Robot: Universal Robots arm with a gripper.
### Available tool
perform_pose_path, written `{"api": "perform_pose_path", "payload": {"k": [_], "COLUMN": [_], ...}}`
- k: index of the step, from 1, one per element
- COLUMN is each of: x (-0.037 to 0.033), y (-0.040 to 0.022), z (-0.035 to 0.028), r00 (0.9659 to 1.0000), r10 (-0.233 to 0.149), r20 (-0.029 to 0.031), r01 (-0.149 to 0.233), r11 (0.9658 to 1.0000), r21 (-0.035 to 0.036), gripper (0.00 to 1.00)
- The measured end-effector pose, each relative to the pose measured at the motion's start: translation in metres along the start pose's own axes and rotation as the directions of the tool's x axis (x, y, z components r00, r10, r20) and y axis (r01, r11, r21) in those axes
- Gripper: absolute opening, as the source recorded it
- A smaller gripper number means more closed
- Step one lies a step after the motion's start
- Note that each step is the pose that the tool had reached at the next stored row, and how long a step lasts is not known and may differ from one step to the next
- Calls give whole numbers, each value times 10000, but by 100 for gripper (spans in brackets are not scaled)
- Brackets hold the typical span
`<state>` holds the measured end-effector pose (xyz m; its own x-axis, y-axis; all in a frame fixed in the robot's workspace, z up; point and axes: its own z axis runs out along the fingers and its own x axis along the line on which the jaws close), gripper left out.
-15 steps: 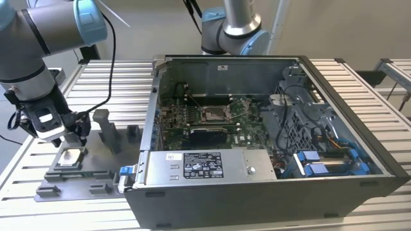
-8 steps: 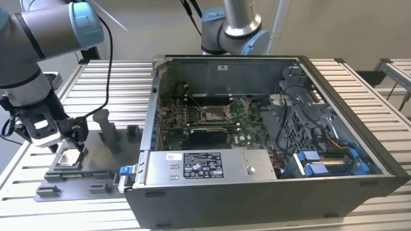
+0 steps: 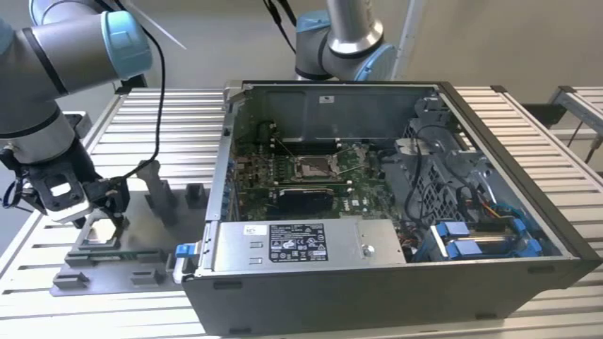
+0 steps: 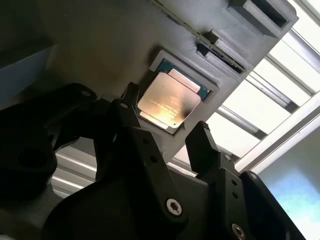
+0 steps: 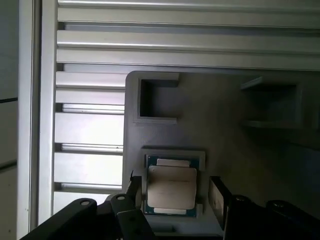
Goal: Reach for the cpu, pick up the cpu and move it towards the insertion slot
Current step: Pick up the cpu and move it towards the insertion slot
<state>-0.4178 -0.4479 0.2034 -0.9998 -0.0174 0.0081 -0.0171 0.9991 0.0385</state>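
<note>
cpu point(image 5: 170, 187) between jaws of end effector point(image 5: 175, 189)

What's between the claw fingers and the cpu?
No loose object: the open claw straddles the cpu, and only the pocket rim of the grey fixture shows beside the chip, in both wrist views.

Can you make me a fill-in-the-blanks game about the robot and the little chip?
1. The gripper is ____, with one finger on each side of the cpu.
2. The cpu lies in a recess of the ____ fixture.
3. The insertion slot sits on a ____ circuit board inside the computer case.
Missing words: open; grey; green.
</note>
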Motion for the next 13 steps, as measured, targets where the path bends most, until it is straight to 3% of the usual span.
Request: {"api": "perform_pose_path", "payload": {"k": [13], "x": [12], "y": [-49], "z": [100], "r00": [10000], "r10": [0], "r20": [1], "r01": [0], "r11": [10000], "r21": [-1], "gripper": [100]}}
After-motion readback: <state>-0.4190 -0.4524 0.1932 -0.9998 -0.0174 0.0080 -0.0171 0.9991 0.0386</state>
